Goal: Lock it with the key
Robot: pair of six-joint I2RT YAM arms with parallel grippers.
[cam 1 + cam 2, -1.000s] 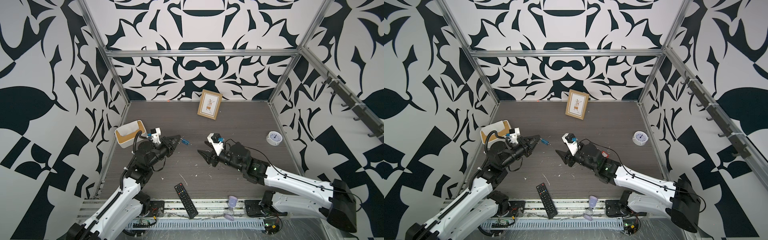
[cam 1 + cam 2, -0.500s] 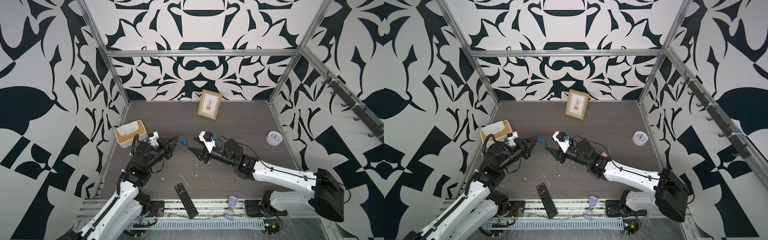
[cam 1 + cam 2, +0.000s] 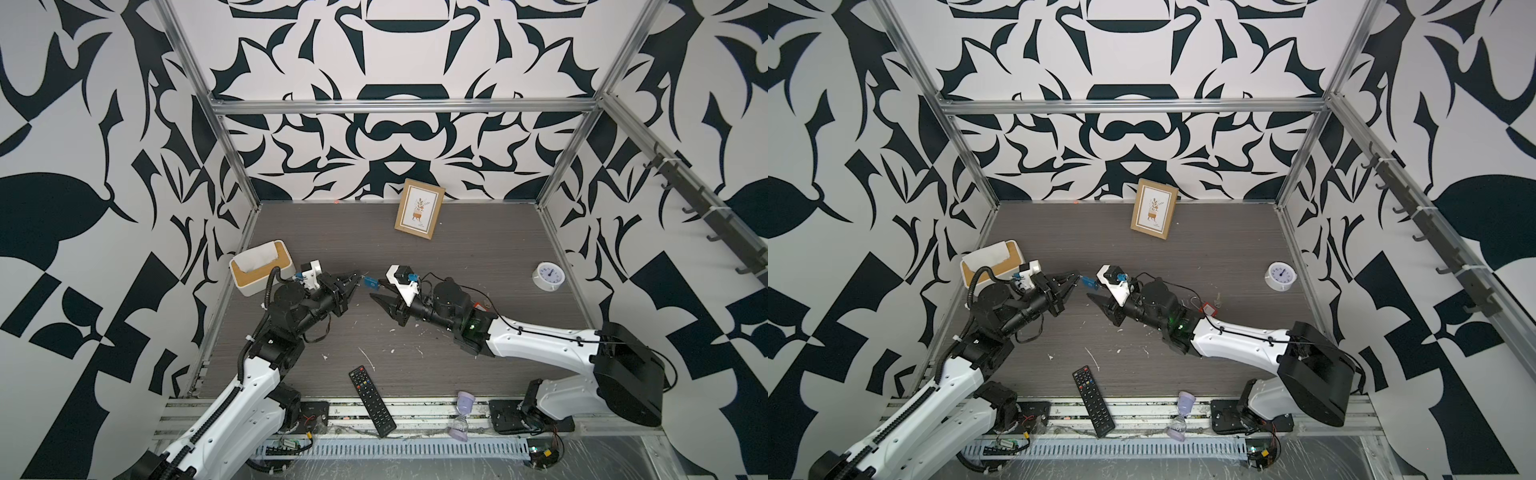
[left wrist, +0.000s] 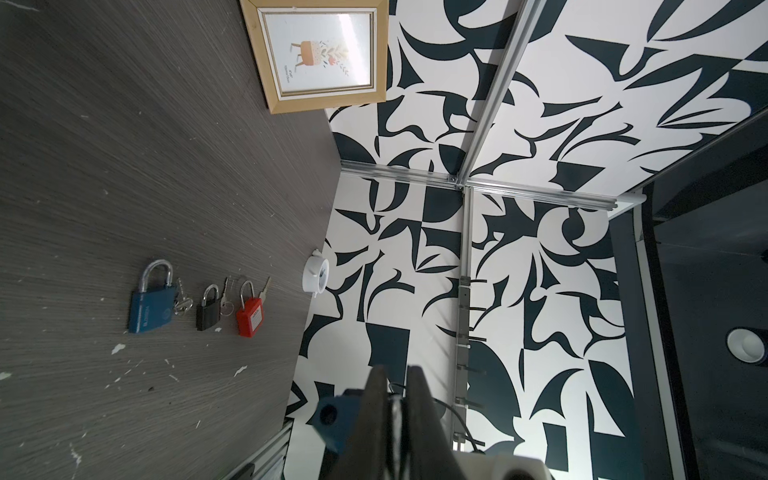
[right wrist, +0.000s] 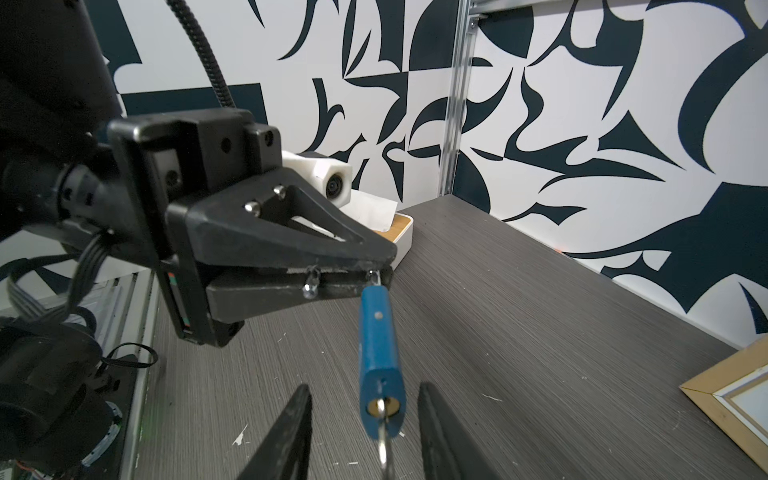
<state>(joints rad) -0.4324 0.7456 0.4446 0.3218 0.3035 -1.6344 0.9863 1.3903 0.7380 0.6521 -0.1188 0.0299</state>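
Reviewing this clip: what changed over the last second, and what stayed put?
The right gripper moved left across the table toward the left gripper. Its jaws, somewhat narrower, now stand open on either side of the key end of the blue padlock, gripping nothing yet. Unchanged: the left gripper, shut on the shackle, and the remote, clock and picture frame.

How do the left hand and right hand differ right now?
The left hand is shut on the blue padlock, gripping its shackle; the right hand is open.
The left hand carries the padlock above the table. The right hand holds nothing; its jaws stand either side of the end with the key and touch nothing.
Shared: both are raised off the table, tips facing each other.
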